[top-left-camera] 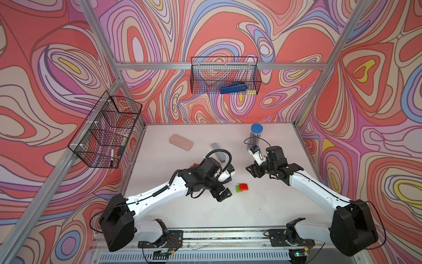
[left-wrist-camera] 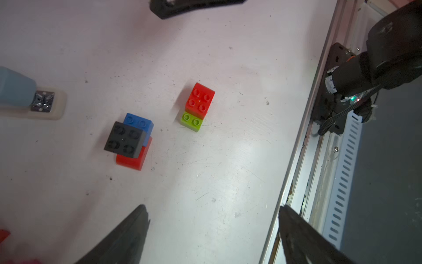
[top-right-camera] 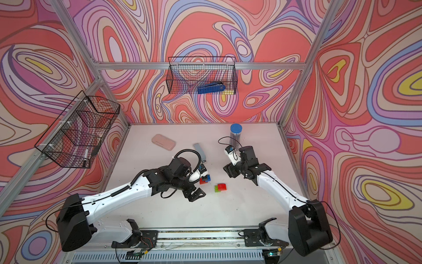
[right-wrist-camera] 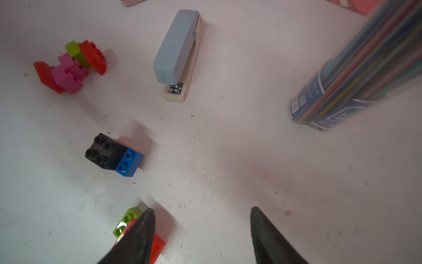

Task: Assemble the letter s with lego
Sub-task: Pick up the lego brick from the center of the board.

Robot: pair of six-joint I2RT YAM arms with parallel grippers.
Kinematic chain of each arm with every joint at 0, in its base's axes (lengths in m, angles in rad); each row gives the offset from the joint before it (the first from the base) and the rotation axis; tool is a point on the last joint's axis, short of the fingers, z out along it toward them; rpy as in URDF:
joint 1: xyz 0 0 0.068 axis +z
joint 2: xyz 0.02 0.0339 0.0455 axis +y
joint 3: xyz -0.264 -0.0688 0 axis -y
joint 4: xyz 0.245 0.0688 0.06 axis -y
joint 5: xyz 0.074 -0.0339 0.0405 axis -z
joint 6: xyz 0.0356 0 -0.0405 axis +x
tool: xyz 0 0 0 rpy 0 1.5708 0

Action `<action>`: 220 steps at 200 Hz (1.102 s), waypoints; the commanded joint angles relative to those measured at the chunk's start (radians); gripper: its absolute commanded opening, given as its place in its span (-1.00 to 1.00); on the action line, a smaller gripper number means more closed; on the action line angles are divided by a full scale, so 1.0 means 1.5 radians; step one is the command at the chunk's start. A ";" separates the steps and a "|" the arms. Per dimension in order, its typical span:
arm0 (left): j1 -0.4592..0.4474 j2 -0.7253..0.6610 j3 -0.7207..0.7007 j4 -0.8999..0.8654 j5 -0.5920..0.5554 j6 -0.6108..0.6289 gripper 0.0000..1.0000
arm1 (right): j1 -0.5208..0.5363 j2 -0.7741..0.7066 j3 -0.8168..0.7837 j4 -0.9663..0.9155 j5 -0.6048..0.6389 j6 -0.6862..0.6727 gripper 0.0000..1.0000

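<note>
Left tool is open, its 2 fingers spread wide above the white counter and gripping nothing. Right tool is likewise open and empty. In the right wrist view, 1 of its fingers overlaps the red-on-lime-green studded plastic brick stack; contact cannot be determined. The lego lies on the counter in 3 separate groups:
- this stack, between the 2 tools
- a black brick on blue and red bricks, near the stack
- a red, pink and lime-green cluster, farther off, near the grey-blue stapler
</note>
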 commanded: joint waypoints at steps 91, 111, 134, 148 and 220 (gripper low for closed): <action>-0.049 0.199 0.063 0.166 -0.053 0.116 0.58 | -0.108 -0.069 -0.074 -0.016 -0.173 0.280 0.56; -0.051 0.228 0.073 0.173 -0.060 0.125 0.51 | -0.108 -0.082 -0.083 -0.039 -0.182 0.282 0.56; -0.051 0.259 0.082 0.181 -0.064 0.144 0.50 | -0.108 -0.088 -0.086 -0.069 -0.177 0.285 0.56; -0.051 0.275 0.091 0.178 -0.060 0.152 0.48 | -0.109 -0.087 -0.084 -0.078 -0.176 0.286 0.56; -0.052 0.329 0.101 0.206 -0.080 0.187 0.38 | -0.108 -0.082 -0.088 -0.088 -0.153 0.291 0.66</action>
